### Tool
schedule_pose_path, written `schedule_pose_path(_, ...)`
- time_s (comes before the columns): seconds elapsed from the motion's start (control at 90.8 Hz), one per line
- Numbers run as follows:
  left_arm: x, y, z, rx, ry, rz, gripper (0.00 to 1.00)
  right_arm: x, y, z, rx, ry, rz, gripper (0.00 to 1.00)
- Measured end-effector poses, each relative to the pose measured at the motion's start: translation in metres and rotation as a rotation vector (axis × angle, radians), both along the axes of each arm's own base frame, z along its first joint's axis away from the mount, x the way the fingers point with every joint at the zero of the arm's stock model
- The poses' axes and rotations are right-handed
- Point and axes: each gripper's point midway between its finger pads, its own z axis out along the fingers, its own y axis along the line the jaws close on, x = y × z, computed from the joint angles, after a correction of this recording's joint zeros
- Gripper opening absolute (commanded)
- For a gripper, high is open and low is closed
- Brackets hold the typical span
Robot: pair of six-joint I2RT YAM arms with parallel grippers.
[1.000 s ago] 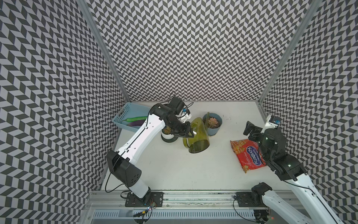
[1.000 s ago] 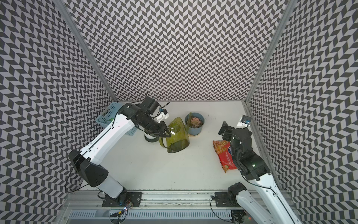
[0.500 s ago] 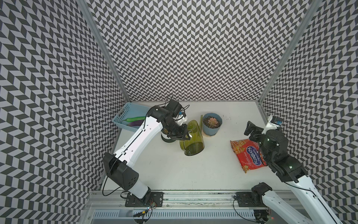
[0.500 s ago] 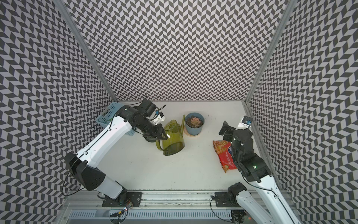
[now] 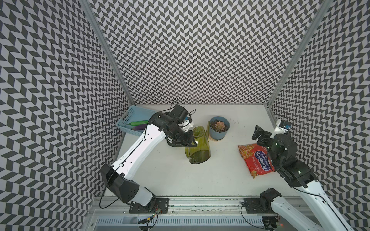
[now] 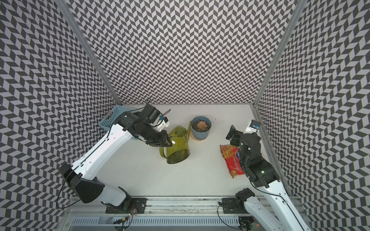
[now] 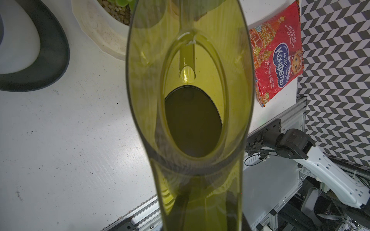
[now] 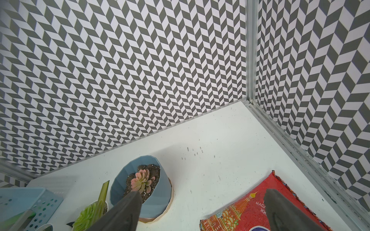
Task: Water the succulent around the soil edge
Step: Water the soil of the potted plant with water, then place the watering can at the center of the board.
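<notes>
1. Succulent [image 5: 219, 125]: a pink rosette in dark soil inside a blue pot [image 5: 217, 135]. The pot stands on a pale saucer near the bench's back edge, about mid-width. A ring of bare soil shows around the plant.
2. Watering can [image 5: 198, 149]: translucent green plastic, rigid and thin-walled, probably light, though any liquid would shift its weight when tipped. The smooth walls look slippery, so the loop handle is the sound hold. It is tilted just beside the pot, toward the bench's left edge. Its spout [image 6: 188, 128] rises to the rim, apparently outside it.
3. Left gripper [image 6: 165, 140]: clamped on the can's handle.
4. Right gripper [image 8: 203, 193]: jaws spread wide, empty, over a red sweet bag [image 5: 254, 160] by the right edge.
5. Contents: the can's fill cannot be told. A blue basket [image 5: 123, 120] in the back left corner holds green and purple items.
</notes>
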Motion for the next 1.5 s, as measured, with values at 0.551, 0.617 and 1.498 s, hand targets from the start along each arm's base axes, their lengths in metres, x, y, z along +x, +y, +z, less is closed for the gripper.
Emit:
schedule_pose_path(0.551,-0.037,-0.019,-0.009,0.015,-0.061,-0.087,0.0,0.001,0.003,-0.004,0.004,0.006,0.013,0.99)
schedule_pose_path(0.617,-0.042,-0.014,-0.007,-0.008,-0.089,-0.067,0.0,0.003,0.004,-0.005,0.002,0.012,0.014,1.0)
schedule_pose_path(1.498,-0.099,-0.03,-0.092,-0.032,-0.505,-0.004,0.0,0.007,0.03,-0.018,0.031,0.066,0.157,0.99)
